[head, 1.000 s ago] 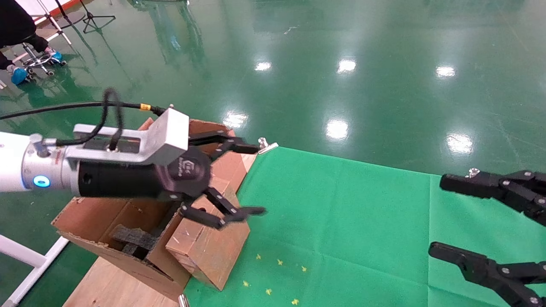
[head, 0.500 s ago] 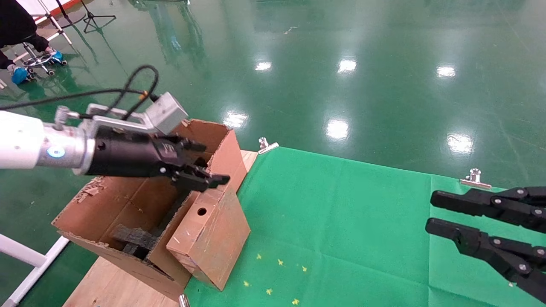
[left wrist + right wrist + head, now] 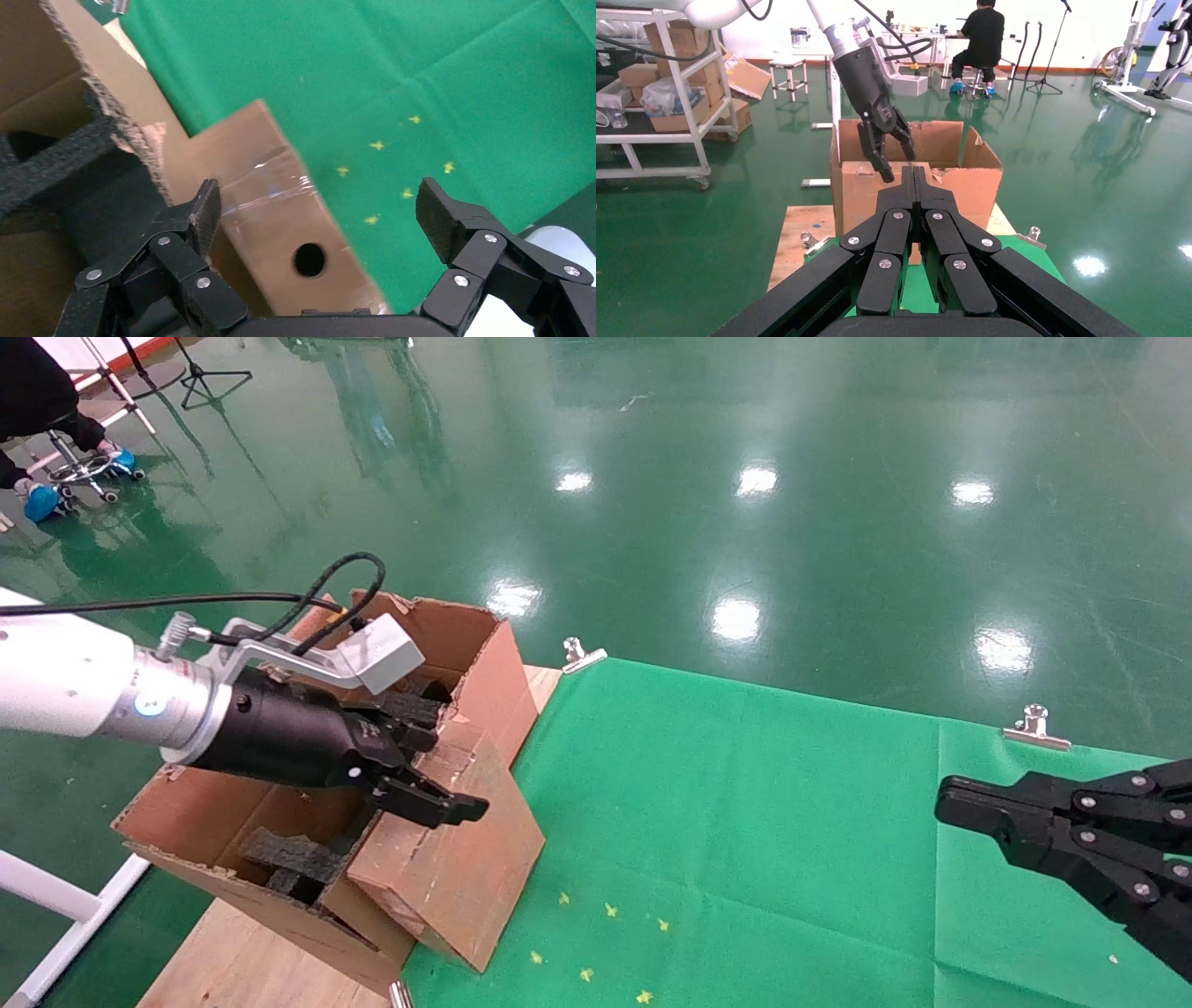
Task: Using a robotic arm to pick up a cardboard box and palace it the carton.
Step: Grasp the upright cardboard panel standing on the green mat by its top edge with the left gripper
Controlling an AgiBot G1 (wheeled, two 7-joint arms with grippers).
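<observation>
The robotic arm (image 3: 84,696) is now lower and angled down toward the cardboard box (image 3: 447,854), where half a second ago it was held higher, above the carton (image 3: 233,822) mouth. Its left gripper (image 3: 424,761) is seen spread open, one finger (image 3: 204,214) on the carton side of the box and the other finger (image 3: 439,217) on the cloth side (the box's taped face and round hole lie between them in the left wrist view); the fingers are not seen to press the box. The box face appears more tilted than in the earlier frame, its top edge leaning against the carton's near wall.

The cardboard box is still outside the carton, resting on the green cloth (image 3: 764,822) just beside the carton's right wall and touching it. Black foam (image 3: 289,859) is seen inside the carton, at its near end.

The right gripper (image 3: 959,808) is held high at the right edge of the cloth, fingers pressed together; one second ago they were wide apart.

Edges and room: the carton's far flaps (image 3: 912,140) stand upright, the near wall is torn. The cloth right of the box is bare apart from small yellow marks (image 3: 605,933). Metal clips (image 3: 582,656) hold the cloth's far edge. A wooden board (image 3: 251,961) shows beneath the carton.
</observation>
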